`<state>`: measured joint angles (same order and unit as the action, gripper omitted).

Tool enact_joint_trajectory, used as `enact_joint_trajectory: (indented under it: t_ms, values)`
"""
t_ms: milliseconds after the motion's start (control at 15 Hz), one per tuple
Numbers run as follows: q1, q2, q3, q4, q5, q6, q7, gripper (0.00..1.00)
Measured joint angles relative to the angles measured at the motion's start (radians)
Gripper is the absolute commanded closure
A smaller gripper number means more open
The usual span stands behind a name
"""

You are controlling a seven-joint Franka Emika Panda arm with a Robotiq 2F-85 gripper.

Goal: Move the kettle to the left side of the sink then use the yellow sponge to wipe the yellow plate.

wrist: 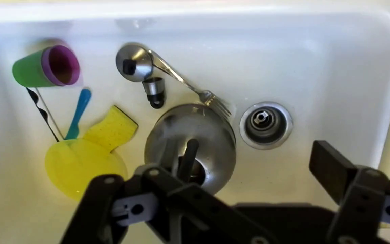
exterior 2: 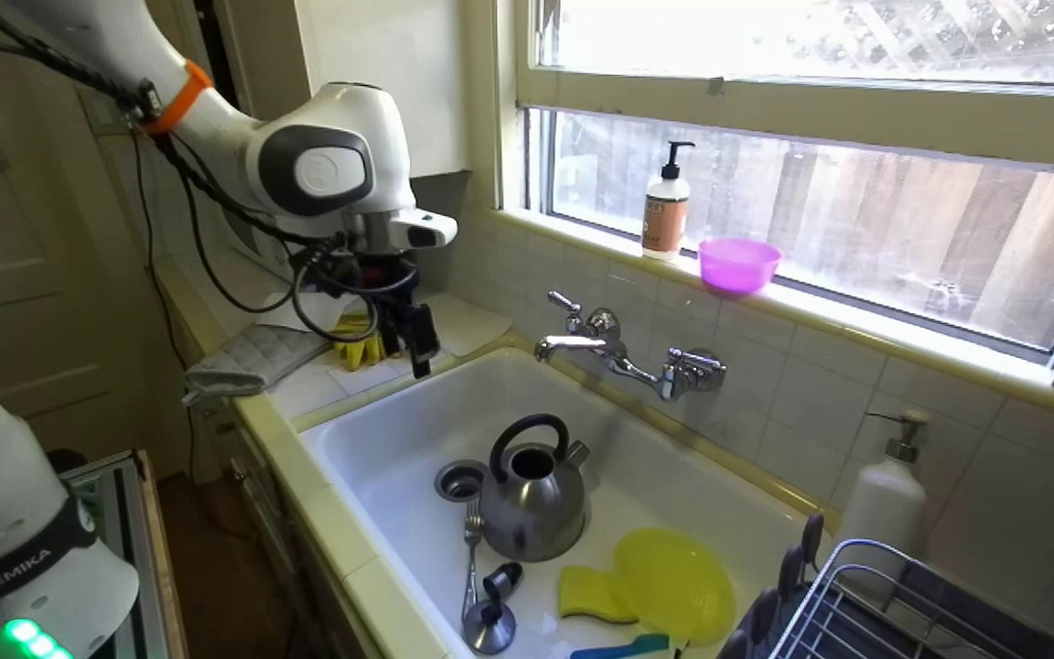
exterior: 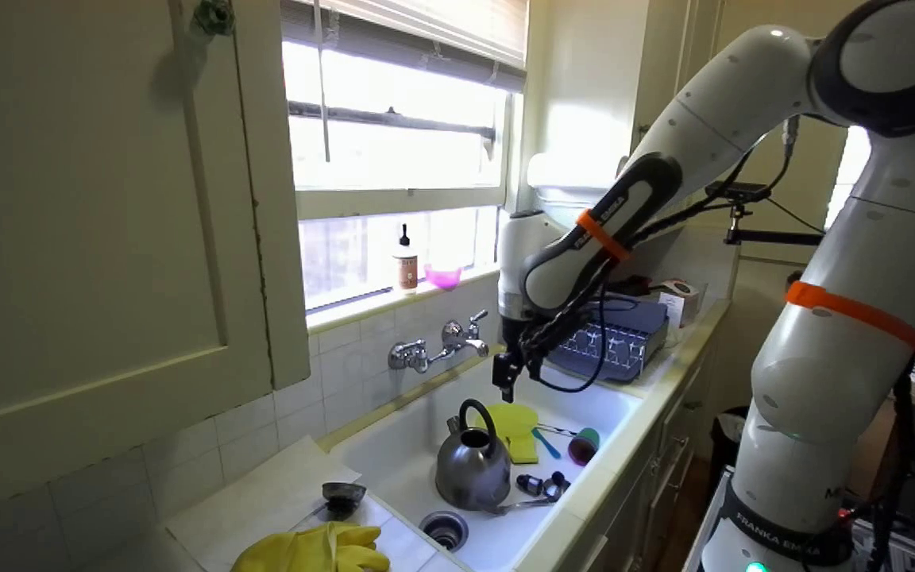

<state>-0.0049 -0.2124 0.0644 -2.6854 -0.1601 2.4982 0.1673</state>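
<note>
One cup (wrist: 42,67): on its side at the left of the wrist view, whose left-to-right order these entries follow; green body, purple mouth.
Yellow plate (wrist: 81,164): on the floor of the sink (wrist: 317,74), partly hidden behind the gripper (wrist: 254,164).
Yellow sponge (wrist: 110,128): overlaps the plate's edge, which is uppermost unclear; gripped by nothing, so wiping is judged not begun.
Silver disc with dark knob (wrist: 134,64): probably the lid of the kettle (wrist: 210,139), lying apart from it.
Fork (wrist: 196,90): tines at the kettle's flank; contact cannot be told.
Kettle: upright on the sink floor between sponge and drain (wrist: 265,125), mouth uncovered, dark handle (exterior 2: 532,422) arched above in both exterior views.
Kettle step: judged the one in hand, before the grasp.
Gripper: fingers spread wide, nothing between them; hangs above the sink, clear of the kettle. Next move likely calls for shifting over the handle, lowering until the fingers straddle its bar, then closing firmly and lifting level; the finger gap appears to lie across the bar, so little turning should be needed.
Drain: right of the kettle in this view, near it; this end is taken as the target, being the robot's left.
</note>
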Motion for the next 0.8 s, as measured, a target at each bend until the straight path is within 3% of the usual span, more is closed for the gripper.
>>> enact_joint_trajectory:
  t_ms: [200, 400, 800]
  values:
    - [-0.017, 0.180, 0.003, 0.059, -0.060, 0.121, 0.094, 0.00]
    - [-0.018, 0.315, -0.028, 0.148, -0.122, 0.140, 0.181, 0.00]
    - [0.008, 0.444, -0.099, 0.272, -0.148, 0.143, 0.280, 0.00]
